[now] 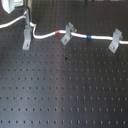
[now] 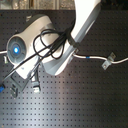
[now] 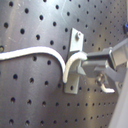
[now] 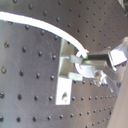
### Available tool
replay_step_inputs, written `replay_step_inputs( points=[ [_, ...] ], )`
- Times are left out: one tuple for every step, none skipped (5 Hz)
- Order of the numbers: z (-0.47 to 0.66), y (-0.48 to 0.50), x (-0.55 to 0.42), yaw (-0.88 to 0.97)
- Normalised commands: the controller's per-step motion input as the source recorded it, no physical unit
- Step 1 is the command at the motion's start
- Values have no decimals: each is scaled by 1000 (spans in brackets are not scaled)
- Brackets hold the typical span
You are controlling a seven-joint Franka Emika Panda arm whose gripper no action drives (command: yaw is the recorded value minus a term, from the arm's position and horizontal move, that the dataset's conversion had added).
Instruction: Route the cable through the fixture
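The white cable point(image 1: 47, 34) runs across the back of the black board, with a red band point(image 1: 62, 31) and a blue band point(image 1: 89, 36). The fixture point(image 1: 26, 36), an upright grey post, stands at the first exterior view's left. My gripper point(image 1: 26, 19) hangs directly over it, shut on the cable. In the first wrist view the cable point(image 3: 35, 51) arches over the fixture point(image 3: 75, 41) into my gripper point(image 3: 85, 62). The second wrist view shows the cable point(image 4: 45, 27) meeting the fixture point(image 4: 62, 85) at my gripper point(image 4: 87, 56). Whether the cable sits in the fork is unclear.
Two slanted grey clips point(image 1: 68, 32) point(image 1: 116, 39) hold the cable further to the first exterior view's right. The perforated black board point(image 1: 65, 90) stretches toward the front. In the second exterior view the arm point(image 2: 55, 45) and its black hoses hide the gripper; one clip point(image 2: 107, 62) shows.
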Motion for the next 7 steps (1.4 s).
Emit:
replay_step_inputs(
  points=[
    [1,281,-260,703],
    [120,189,-164,837],
    [169,15,16,960],
    [-360,19,128,857],
    [-750,-186,237,286],
    [-20,-254,199,526],
    [145,-272,228,486]
  ],
)
